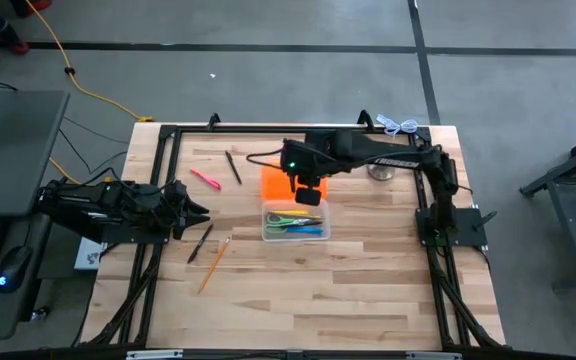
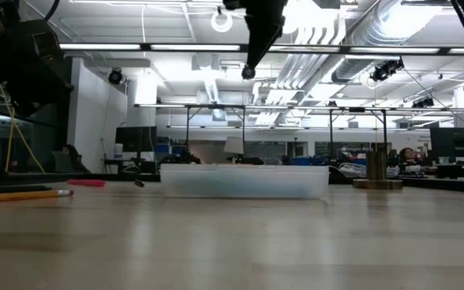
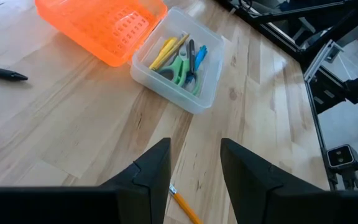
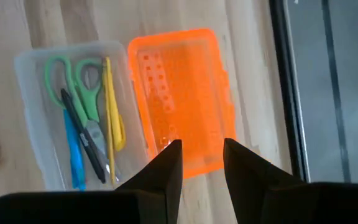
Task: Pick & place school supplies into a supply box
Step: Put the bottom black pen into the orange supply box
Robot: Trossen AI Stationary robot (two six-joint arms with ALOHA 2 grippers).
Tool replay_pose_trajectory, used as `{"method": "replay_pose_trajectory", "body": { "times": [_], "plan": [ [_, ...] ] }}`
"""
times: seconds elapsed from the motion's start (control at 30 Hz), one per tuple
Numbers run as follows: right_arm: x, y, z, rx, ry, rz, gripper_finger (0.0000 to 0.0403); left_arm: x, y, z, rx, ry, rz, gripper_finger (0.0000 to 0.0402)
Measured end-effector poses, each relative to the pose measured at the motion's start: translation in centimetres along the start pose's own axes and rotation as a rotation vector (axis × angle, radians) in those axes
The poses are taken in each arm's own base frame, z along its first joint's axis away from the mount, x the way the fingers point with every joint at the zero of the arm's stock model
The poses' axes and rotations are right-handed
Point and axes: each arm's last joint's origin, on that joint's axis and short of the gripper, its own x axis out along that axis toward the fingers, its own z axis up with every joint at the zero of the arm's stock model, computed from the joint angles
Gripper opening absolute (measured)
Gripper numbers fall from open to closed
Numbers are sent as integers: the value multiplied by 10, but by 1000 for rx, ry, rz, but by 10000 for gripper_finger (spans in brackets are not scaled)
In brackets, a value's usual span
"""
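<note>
The clear supply box (image 1: 295,223) stands mid-table with its orange lid (image 1: 279,182) lying open on its far side. Inside it lie green-handled scissors (image 4: 79,84), a blue pen (image 4: 73,155), a black pen (image 4: 82,134) and yellow pens (image 4: 110,106). A pink pen (image 1: 205,179), a black pen (image 1: 232,167), a dark pencil (image 1: 200,243) and a wooden pencil (image 1: 214,263) lie flat on the table, left of the box. My right gripper (image 4: 202,144) hangs open and empty high over the lid (image 4: 179,99). My left gripper (image 3: 195,144) waits open at the table's left, above the wooden pencil's end (image 3: 182,205).
A silver bell-shaped metal object (image 1: 380,171) stands right of the lid, under my right arm. A black frame (image 1: 168,132) runs along the table's far edge and sides. Bare wood (image 1: 308,300) lies on the near side of the box.
</note>
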Motion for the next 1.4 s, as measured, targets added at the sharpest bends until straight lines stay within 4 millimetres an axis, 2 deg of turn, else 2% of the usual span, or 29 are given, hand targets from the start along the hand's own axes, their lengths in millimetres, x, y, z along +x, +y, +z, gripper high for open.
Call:
{"method": "replay_pose_trajectory", "body": {
  "times": [0.2, 0.43, 0.7, 0.9, 1.07, 1.4],
  "plan": [
    [-37, -14, -10, 43, -85, -14, 94, 0, 0, 0, 0, 0, 1, 170],
    [-71, -25, -23, 90, -158, -43, 94, 0, 0, 0, 0, -2, 3, 170],
    [-102, -34, -44, 146, -174, -54, 94, 0, 0, 0, 0, -2, 2, 170],
    [-127, -32, -62, 182, -226, -110, 94, 0, 0, 0, 0, -5, 5, 170],
    [-132, -26, -90, 243, -293, -127, 94, 0, 1, 0, 0, -17, 21, 170],
    [-121, -13, -146, 380, -488, -68, 94, 4, -1, 3, -32, -29, 46, 170]
  ]
}}
